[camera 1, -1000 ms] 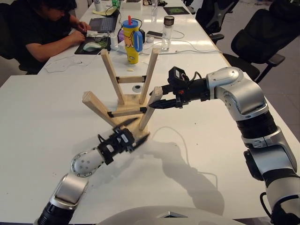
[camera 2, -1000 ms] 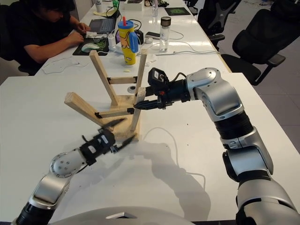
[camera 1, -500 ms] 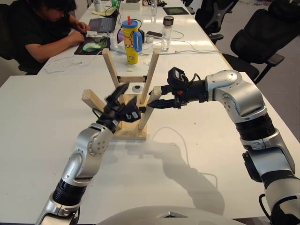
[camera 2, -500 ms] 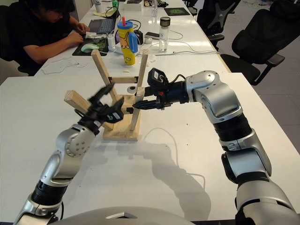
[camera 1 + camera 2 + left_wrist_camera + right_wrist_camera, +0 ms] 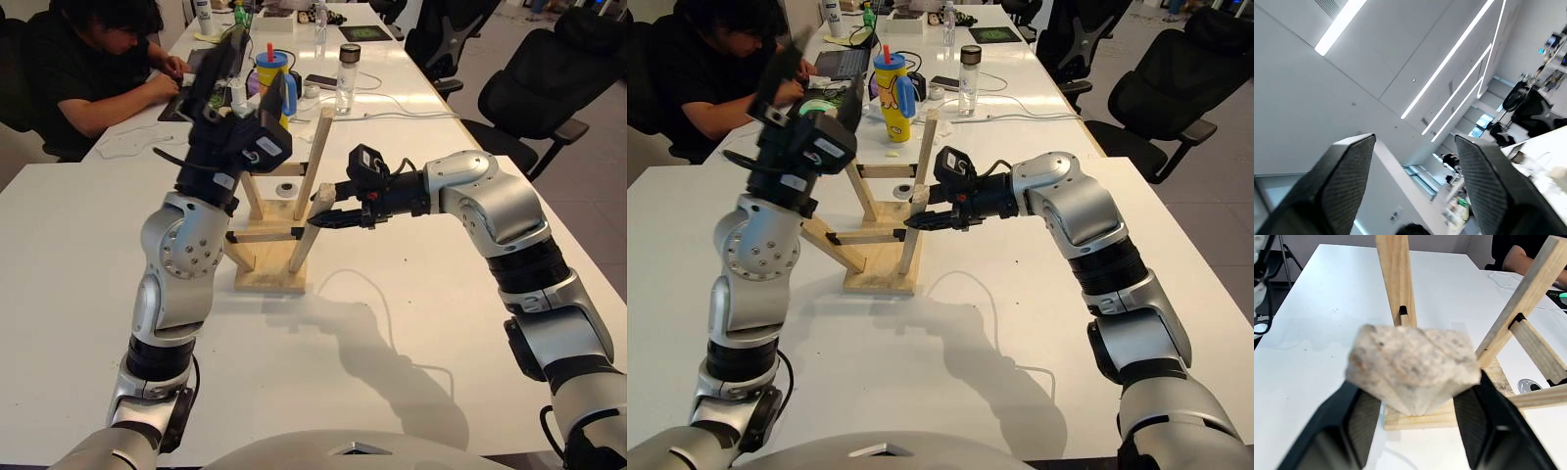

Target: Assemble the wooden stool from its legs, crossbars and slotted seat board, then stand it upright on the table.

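The left gripper (image 5: 1414, 147) has swung high above the stool (image 5: 265, 234), fingers spread, empty; the right gripper (image 5: 325, 217) still pinches one leg (image 5: 309, 240) at its tip; the stool sits inverted on the table (image 5: 421, 313); righting it likely remains.

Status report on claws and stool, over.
Left claw open, raised above the stool. Right claw shut on top of one leg. Stool upside down, seat board flat on table. Yellow cup behind.

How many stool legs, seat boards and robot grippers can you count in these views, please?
Stool legs: 4
Seat board: 1
Robot grippers: 2 (left gripper, right gripper)
Total: 7
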{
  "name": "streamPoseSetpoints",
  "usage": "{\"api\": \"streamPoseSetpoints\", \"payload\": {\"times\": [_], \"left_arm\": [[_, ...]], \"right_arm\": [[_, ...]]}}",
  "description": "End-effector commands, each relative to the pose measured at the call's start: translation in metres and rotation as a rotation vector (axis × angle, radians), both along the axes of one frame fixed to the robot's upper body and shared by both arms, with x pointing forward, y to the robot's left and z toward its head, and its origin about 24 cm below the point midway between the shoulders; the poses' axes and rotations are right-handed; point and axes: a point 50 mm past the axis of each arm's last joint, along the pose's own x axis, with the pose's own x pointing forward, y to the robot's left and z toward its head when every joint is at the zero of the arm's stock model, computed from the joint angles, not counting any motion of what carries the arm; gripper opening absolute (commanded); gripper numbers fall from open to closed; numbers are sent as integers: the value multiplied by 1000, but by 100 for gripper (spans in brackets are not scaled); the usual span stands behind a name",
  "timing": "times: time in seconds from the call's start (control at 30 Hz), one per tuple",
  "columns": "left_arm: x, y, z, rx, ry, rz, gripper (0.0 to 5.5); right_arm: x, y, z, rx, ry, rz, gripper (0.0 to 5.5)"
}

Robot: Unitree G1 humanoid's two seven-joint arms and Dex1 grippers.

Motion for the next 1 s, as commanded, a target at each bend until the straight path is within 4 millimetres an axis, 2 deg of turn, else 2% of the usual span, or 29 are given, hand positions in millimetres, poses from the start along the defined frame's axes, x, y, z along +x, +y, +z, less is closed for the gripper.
{"api": "streamPoseSetpoints", "payload": {"times": [0.03, 0.07, 0.1, 0.2, 0.33, 0.43, 0.5, 0.57, 0.67, 0.7, 0.73, 0.83, 1.0], "left_arm": [[8, 2, -94, 257, 480, 37, 305], [5, 5, -116, 354, 580, 45, 305], [3, 7, -127, 413, 631, 49, 305], [11, -3, -98, 327, 500, 13, 305], [16, -2, -65, 153, 366, -3, 305], [11, 4, -42, 28, 245, -18, 305], [1, 10, -22, -133, 140, -69, 305], [-8, 19, -16, -299, 123, -121, 305], [-24, 26, -38, -422, 271, -264, 305], [-30, 29, -49, -447, 328, -281, 285], [-35, 32, -60, -476, 388, -300, 282], [-49, 38, -83, -496, 501, -340, 235], [-52, 40, -111, -475, 616, -349, 159]], "right_arm": [[-7, -4, -56, -142, 179, -50, 204], [-7, -3, -56, -140, 178, -51, 204], [-7, -3, -56, -139, 177, -51, 204], [-6, -3, -56, -140, 170, -56, 204], [-1, -4, -55, -127, 104, -70, 204], [0, -3, -53, -86, 76, -70, 204], [2, -2, -51, -53, 43, -73, 204], [4, -2, -49, -23, 7, -90, 204], [6, -7, -46, 29, -25, -129, 204], [6, -8, -44, 52, -39, -138, 204], [6, -11, -40, 91, -47, -155, 240], [5, -16, -31, 174, -77, -186, 284], [2, -19, -18, 270, -130, -209, 351]]}}
